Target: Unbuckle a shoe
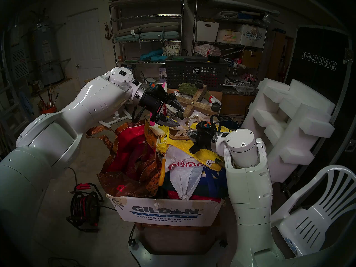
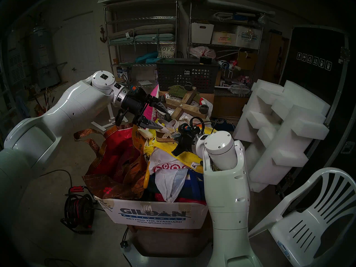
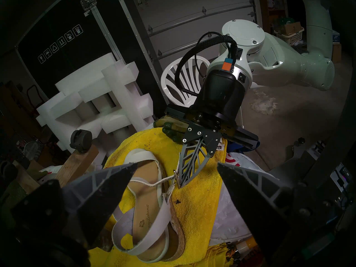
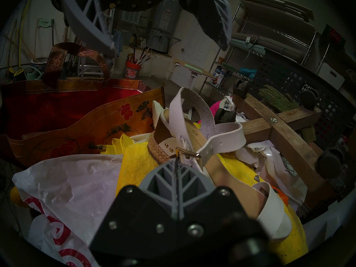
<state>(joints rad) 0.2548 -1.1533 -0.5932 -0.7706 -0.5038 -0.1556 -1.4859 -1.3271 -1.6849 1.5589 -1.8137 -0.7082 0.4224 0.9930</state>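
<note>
Sandal: I see the cream platform sandal (image 3: 152,208) lying on a yellow towel (image 3: 194,218) atop the cluttered Gildan box (image 1: 165,212), beside a wooden caster cross (image 4: 279,133).
Right gripper: my right gripper (image 3: 180,185) is pinched closed, tips clamped on the thin ankle strap (image 3: 154,183) by the metal buckle (image 4: 189,154).
Left gripper: my left gripper (image 1: 178,117) hangs spread wide above the sandal's straps, gripping nothing.

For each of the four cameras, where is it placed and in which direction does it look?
Head left: high, looking down at sandal; both arms show.
Head right: same scene, slightly shifted.
Left wrist: above the sandal, facing the shut right gripper at the buckle; own open fingers below.
Right wrist: low, facing the buckle; left gripper above.
All share the sandal.
</note>
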